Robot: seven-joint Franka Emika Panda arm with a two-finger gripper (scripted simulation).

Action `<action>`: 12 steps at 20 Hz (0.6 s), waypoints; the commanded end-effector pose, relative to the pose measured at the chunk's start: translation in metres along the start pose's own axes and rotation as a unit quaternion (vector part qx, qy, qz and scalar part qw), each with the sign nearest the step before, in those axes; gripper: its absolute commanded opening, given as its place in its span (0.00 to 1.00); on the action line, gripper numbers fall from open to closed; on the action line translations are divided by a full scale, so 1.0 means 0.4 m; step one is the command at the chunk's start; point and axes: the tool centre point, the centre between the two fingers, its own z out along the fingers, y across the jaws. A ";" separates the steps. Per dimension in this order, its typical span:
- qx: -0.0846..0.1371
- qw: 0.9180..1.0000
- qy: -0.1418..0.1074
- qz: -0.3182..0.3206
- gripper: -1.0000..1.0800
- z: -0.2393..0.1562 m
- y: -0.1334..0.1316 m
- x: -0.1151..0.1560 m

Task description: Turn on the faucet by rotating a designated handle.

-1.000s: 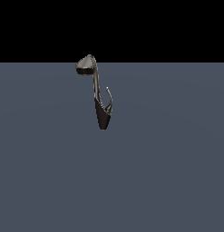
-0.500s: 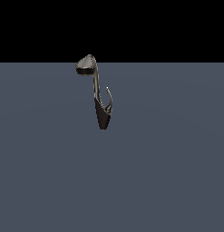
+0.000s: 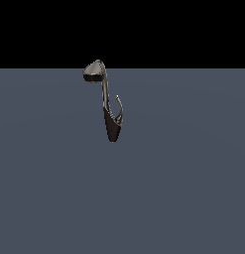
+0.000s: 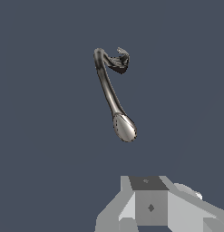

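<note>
Blue-grey desk [image 3: 183,198] all the way across, black void behind it, and one small fixture standing alone on the surface: the faucet [image 3: 105,99], glossy and dark, sitting a little toward the exterior view's left of centre. Its tapered black base comes to a point low down, the slim stem climbs up from it, and the rounded head tips over toward the exterior view's left. Off the base, on the exterior view's right side, curls the handle [image 3: 119,106], a thin hook of a lever, much shorter than the stem.

From the exterior view the arm is nowhere to be seen. The wrist view picks it up, though: pale grey blocks of the gripper [image 4: 152,206] hang at the edge of the picture, with the faucet [image 4: 111,93] well apart from them and its shiny head nearest the camera. The handle [image 4: 120,59] shows as a small dark curl at the far end of the stem.

As for the fingers, I can't tell how far apart they stand (only the gripper's body is in shot, no fingertips). It is touching nothing that I can see.

So by my reading this is the approach, with the handle not yet reached. The next move calls for getting past that head and stem, down beside the base, then setting a finger against the thin hook to push it round. It's a slim target, easy to slip off.
</note>
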 end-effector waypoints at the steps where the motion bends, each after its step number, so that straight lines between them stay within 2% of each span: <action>1: 0.016 0.999 -0.011 0.033 0.00 0.022 -0.016 0.046; 7: 0.050 0.992 -0.039 0.114 0.00 0.084 -0.046 0.155; 12: 0.076 0.978 -0.063 0.183 0.00 0.146 -0.062 0.248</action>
